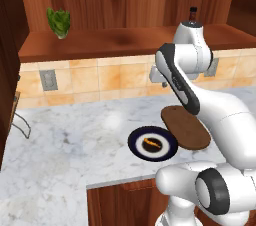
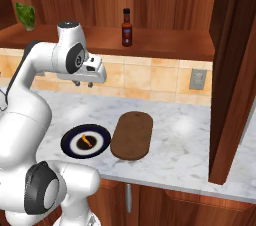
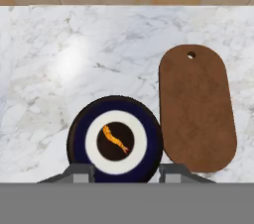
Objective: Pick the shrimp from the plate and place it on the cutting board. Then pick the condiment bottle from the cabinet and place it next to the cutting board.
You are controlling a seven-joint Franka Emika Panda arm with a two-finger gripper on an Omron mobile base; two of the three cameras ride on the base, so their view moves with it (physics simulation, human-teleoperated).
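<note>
Fingers of the gripper are seen parted and empty, held high above the marble counter. Behind, the cabinet shelf carries the condiment bottle. The cutting board lies at three o'clock of the plate, just beside it. The shrimp rests at the plate's centre.

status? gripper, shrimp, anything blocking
Gripper open, empty, high above the plate. Shrimp on plate centre, untouched. Cutting board bare beside it. Nothing in the way.
</note>
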